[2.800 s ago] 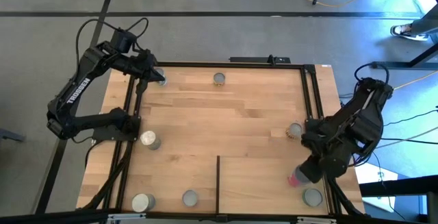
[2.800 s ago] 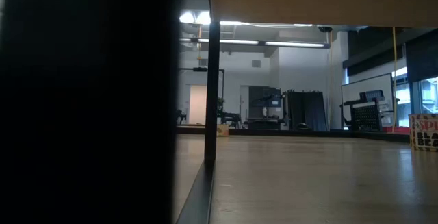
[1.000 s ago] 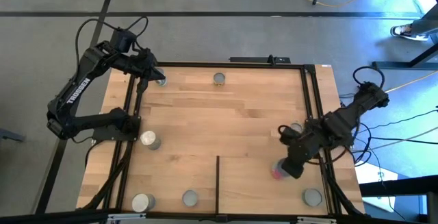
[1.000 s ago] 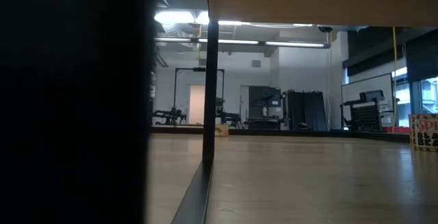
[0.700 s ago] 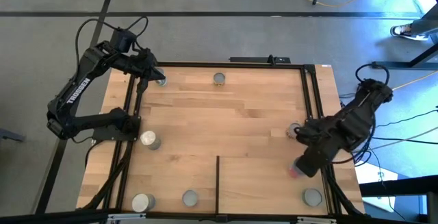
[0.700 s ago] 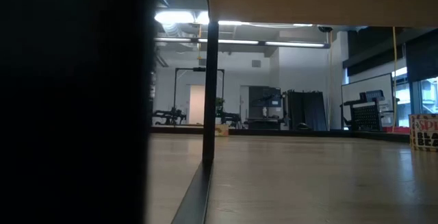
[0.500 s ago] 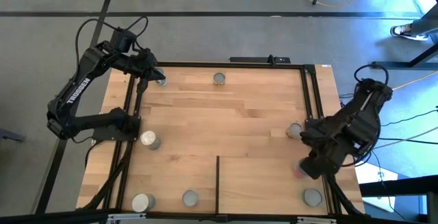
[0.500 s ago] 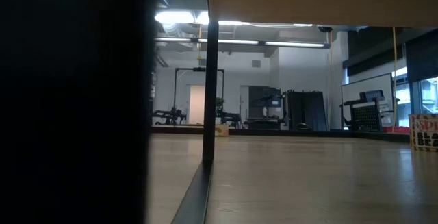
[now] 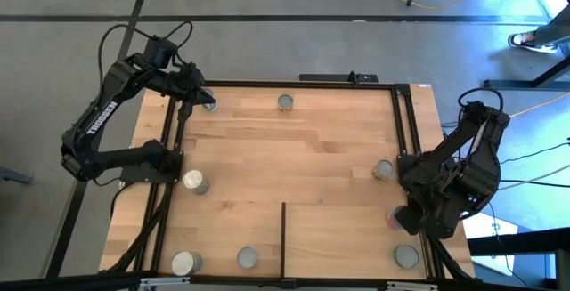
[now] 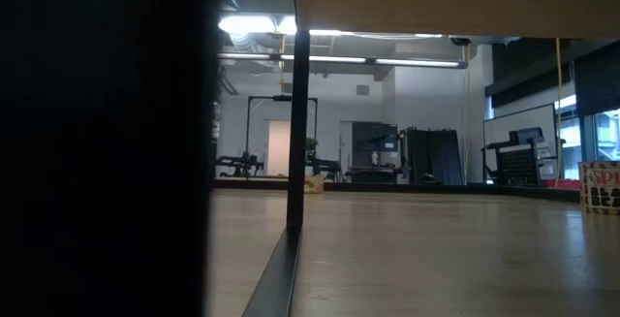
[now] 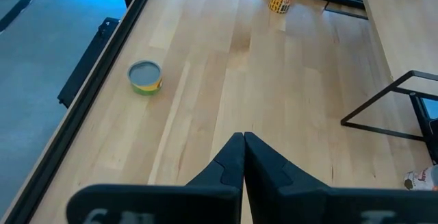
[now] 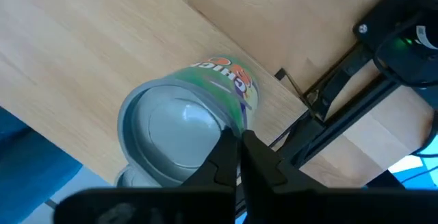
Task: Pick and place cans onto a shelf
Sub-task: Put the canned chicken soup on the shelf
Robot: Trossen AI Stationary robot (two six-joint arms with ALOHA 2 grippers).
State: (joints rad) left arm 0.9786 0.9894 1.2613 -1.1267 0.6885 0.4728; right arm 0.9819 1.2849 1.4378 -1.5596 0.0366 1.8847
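Wooden tabletop (image 9: 294,157), cans (image 9: 285,103) hugging edges, middle free, left pincer (image 11: 243,142) and right pincer (image 12: 238,140) pressed together.

Wooden bench (image 9: 294,157) carries scattered cans (image 9: 284,103): far edge, left side, near edge, right side by my arm.

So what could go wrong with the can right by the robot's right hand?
1. The right hand is shut, with its tips at the rim of the green-labelled can. If it is only pinching the rim, the can may slip. I cannot tell whether it really grips.
2. That can is by the edge of the table, so a nudge might send it off.
3. The black frame bars are close, and the arm could bump them.
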